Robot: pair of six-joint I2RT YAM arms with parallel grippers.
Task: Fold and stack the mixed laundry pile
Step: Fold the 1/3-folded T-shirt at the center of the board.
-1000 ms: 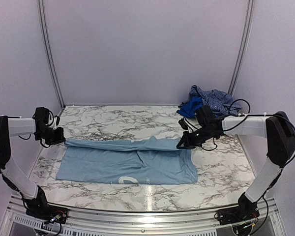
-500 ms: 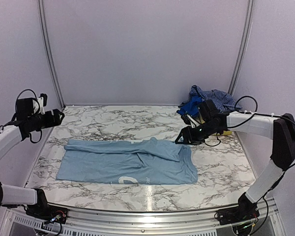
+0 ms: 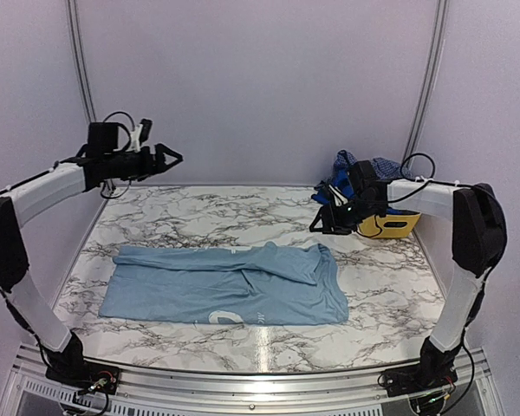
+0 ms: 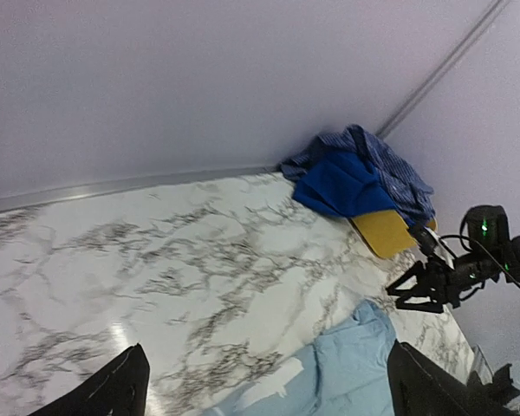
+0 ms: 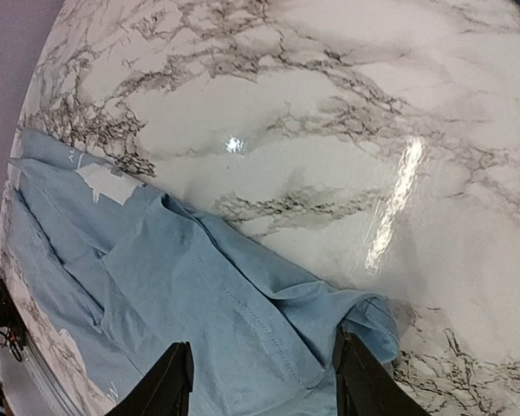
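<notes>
Far left, your left arm [image 3: 56, 184] is raised well above the marble tabletop [image 3: 199, 212], reaching out towards the right. The left jaws stand wide apart. In the left wrist view you can see both dark fingertips [image 4: 117, 390] at the bottom corners, with tabletop and part of the T-shirt in view between them. They hold nothing.

Moving right, the pale sky-blue T-shirt [image 3: 199, 290] lies spread across the middle of the tabletop, long side running left to right. Its far edge is doubled over towards you, and the fold is rumpled near the right end. A bit of white print [image 3: 221, 318] shows at the near edge.

Further right, your right arm [image 3: 425, 195] reaches in from the right side. The right jaws sit just past the T-shirt's far right corner, between the shirt and the basket. In the right wrist view the two fingers [image 5: 173, 386] are parted with nothing gripped, and the shirt's corner [image 5: 243, 329] lies below them.

In the far right corner you have the rest of the mixed laundry pile. The navy-and-white check shirt [image 3: 381, 172] is heaped against the wall, with the bright royal-blue piece [image 3: 336, 191] in front of it. Both lie over a small yellow basket [image 3: 394, 225].
</notes>
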